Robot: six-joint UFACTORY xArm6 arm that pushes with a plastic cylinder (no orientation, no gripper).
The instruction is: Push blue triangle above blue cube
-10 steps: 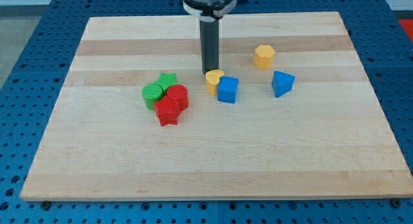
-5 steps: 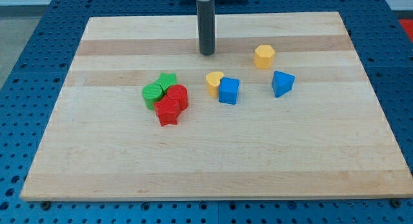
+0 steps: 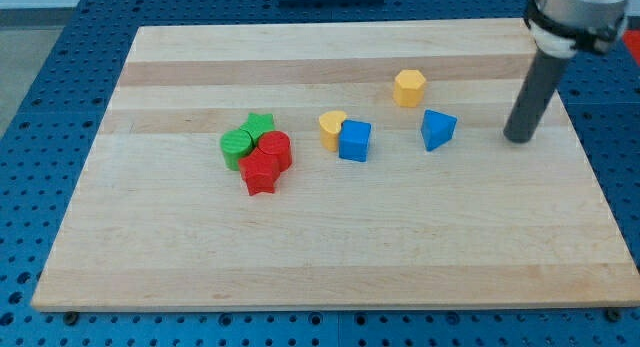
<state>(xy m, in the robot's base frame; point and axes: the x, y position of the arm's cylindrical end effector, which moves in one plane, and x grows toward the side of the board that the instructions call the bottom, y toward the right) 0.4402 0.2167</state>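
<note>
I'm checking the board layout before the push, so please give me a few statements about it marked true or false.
1. My tip sits to the view's right of the blue triangle block. True.
2. My tip touches the blue triangle block. False: a gap of bare wooden board separates them.
3. The yellow heart-shaped block touches the blue cube block. True.
4. The yellow hexagonal block lies below the blue cube. False: it lies toward the view's top, to the right.
</note>
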